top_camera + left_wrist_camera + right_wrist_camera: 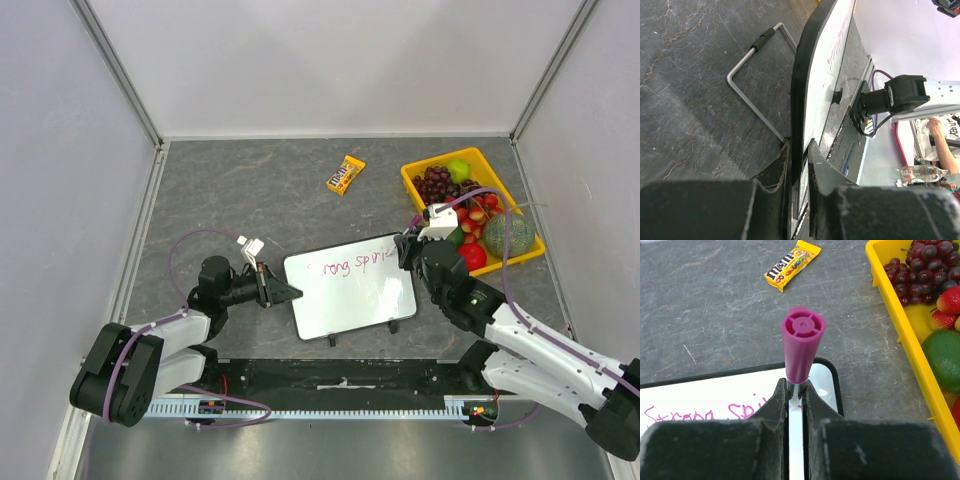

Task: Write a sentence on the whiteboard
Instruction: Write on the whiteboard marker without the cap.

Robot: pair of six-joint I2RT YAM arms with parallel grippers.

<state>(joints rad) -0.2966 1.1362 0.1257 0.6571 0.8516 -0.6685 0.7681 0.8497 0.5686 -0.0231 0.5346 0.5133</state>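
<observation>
Magenta marker (801,340) pinched in right claw (796,392) over right end of whiteboard (350,300), just past sentence (352,266); left claw (799,150) clamped on left rim; whiteboard on bench (250,190), long axis claw-to-claw.

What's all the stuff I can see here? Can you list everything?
whiteboard: one, white with black rim, table middle
sentence: one, pink, on whiteboard
marker: one, pink, in right hand
candy packet: one, yellow, far table
wire stand: one, silver, behind whiteboard
tray: one, yellow, far right
grapes: one bunch, dark purple, in tray
strawberries: several, red, in tray
melon: one, green, in tray
table: one, grey, under everything
left hand: one, black, clamped on whiteboard's rim
right hand: one, black, shut on marker
</observation>
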